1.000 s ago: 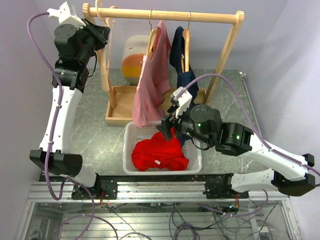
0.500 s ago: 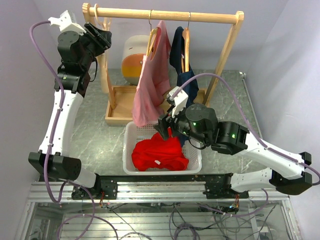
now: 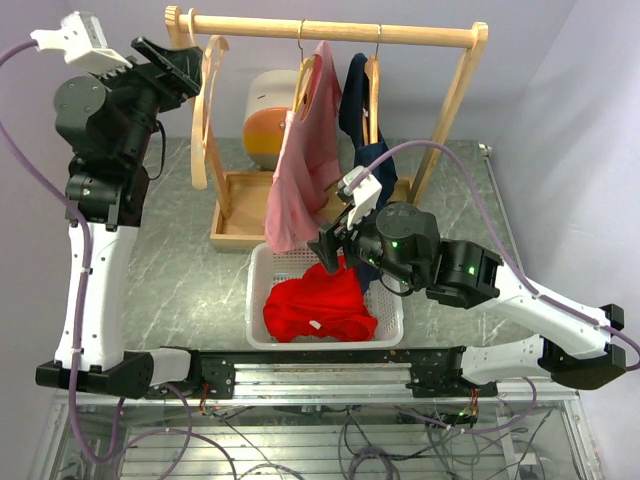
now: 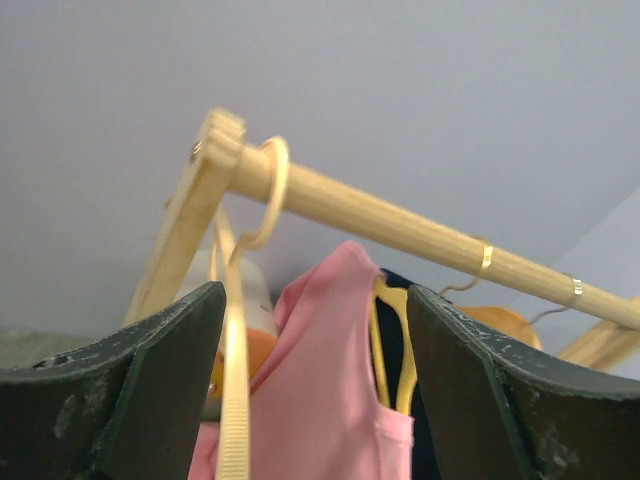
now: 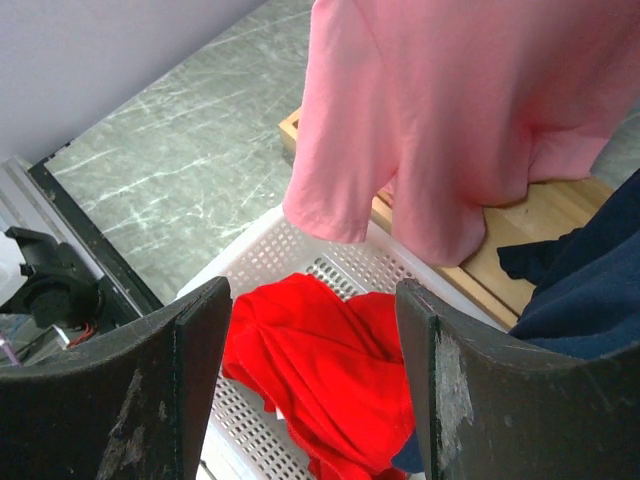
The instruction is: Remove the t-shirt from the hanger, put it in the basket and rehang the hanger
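Observation:
An empty wooden hanger (image 3: 203,110) hangs by its hook at the left end of the wooden rail (image 3: 330,30). My left gripper (image 3: 188,70) is open beside its top. In the left wrist view the hanger's arm (image 4: 235,400) runs down just inside the left finger, free of both jaws of the left gripper (image 4: 315,295). A red t-shirt (image 3: 318,305) lies crumpled in the white basket (image 3: 257,290). My right gripper (image 3: 335,250) hovers open above it, holding nothing; the right wrist view has the red t-shirt (image 5: 320,370) below the right gripper (image 5: 315,300).
A pink t-shirt (image 3: 310,160) and a navy garment (image 3: 372,160) hang on hangers mid-rail, the pink hem just over the basket's far rim. The rack's wooden base tray (image 3: 240,215) sits behind the basket. An orange and white container (image 3: 268,120) stands behind the rack.
My left gripper has opened, letting go of the empty hanger, and the arm has drawn back to the left. The hanger now hangs free on the rail. The right arm has barely moved.

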`<action>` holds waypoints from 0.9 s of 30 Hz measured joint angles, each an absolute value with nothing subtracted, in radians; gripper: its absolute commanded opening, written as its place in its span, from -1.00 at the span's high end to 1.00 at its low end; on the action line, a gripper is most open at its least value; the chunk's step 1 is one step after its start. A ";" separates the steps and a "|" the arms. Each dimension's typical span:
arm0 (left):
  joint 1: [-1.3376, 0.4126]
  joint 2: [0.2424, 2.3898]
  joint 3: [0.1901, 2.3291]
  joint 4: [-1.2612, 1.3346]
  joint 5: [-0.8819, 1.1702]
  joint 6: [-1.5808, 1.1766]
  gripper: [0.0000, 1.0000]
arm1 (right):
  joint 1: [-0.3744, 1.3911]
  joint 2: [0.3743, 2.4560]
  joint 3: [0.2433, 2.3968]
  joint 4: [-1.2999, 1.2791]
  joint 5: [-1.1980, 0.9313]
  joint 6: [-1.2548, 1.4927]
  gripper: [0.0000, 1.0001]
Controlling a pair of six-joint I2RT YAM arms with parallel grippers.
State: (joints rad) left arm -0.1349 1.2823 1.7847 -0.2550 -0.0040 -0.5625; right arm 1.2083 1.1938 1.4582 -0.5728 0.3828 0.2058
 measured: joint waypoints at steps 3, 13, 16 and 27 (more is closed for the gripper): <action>-0.145 1.288 1.868 -0.274 0.055 -0.530 -0.68 | 1.208 1.194 1.470 -0.568 0.398 0.201 -0.32; -0.408 1.485 2.139 -0.402 0.081 -0.328 -0.66 | 1.208 1.198 1.488 -0.553 0.434 0.207 -0.30; -0.449 1.559 2.181 -0.435 0.068 -0.281 -0.65 | 1.208 1.196 1.485 -0.545 0.435 0.224 -0.30; -0.521 1.703 2.202 -0.494 -0.036 -0.174 -0.58 | 1.208 1.162 1.462 -0.535 0.435 0.283 -0.28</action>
